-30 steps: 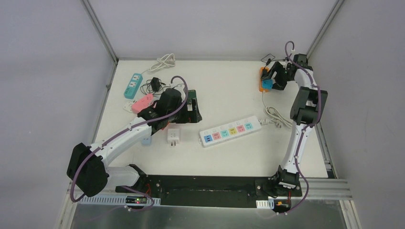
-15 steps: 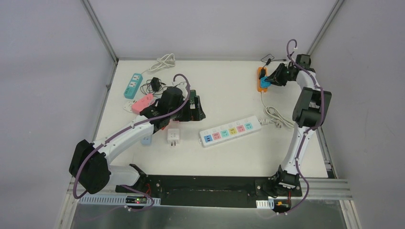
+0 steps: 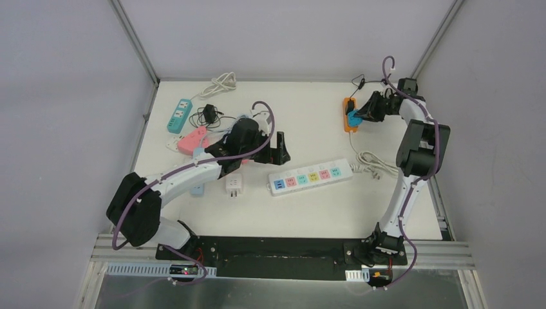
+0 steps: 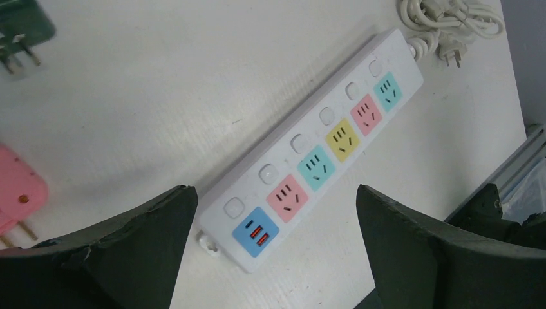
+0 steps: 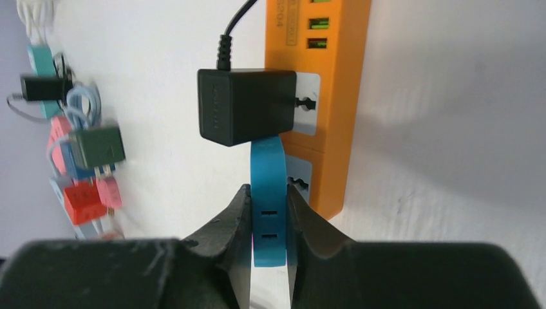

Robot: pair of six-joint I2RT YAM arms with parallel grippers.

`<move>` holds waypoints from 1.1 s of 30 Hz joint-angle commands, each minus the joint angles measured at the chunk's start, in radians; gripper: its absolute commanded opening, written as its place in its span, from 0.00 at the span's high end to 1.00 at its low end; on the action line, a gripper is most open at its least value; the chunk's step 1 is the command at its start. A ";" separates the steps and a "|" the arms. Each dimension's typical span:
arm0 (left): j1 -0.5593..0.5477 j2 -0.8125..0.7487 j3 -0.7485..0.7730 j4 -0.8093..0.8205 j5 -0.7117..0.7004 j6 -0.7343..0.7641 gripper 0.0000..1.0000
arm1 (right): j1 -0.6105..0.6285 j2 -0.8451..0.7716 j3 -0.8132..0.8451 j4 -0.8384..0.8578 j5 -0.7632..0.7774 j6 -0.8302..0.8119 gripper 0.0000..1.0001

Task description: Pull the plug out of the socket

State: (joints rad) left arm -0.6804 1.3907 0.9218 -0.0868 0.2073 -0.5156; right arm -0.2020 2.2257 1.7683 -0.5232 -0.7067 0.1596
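An orange socket strip (image 5: 335,96) (image 3: 348,105) lies at the far right of the table. A black adapter (image 5: 244,106) is plugged into its face. Just below the adapter, a blue plug (image 5: 265,161) (image 3: 353,120) sits against the strip's near socket; its prongs are hidden. My right gripper (image 5: 268,193) (image 3: 362,116) is shut on this blue plug, one finger on each flat side. My left gripper (image 4: 273,193) (image 3: 273,147) hangs open over the USB end of a white power strip (image 4: 322,154) (image 3: 311,176), holding nothing.
At the left are a pink strip (image 3: 192,139), a teal strip (image 3: 180,114), a white cube adapter (image 3: 234,186) and loose black and white cables (image 3: 219,84). The white strip's coiled cord (image 3: 372,159) lies near the right arm. A green adapter (image 4: 22,29) sits at the left wrist view's corner.
The right gripper has closed onto the blue plug and swung slightly left with the orange strip's end. The left arm has moved right, over the white power strip, staying open.
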 commanded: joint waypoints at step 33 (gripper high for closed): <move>-0.048 0.016 -0.230 0.620 -0.043 0.297 0.01 | 0.515 -0.273 -0.140 -0.399 0.026 -0.529 0.51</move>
State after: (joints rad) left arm -0.7208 1.5185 0.7555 0.4797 0.2287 -0.1558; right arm 0.2745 1.9480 1.5173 -0.9947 -0.6865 -0.4633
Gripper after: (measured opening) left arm 0.990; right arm 0.419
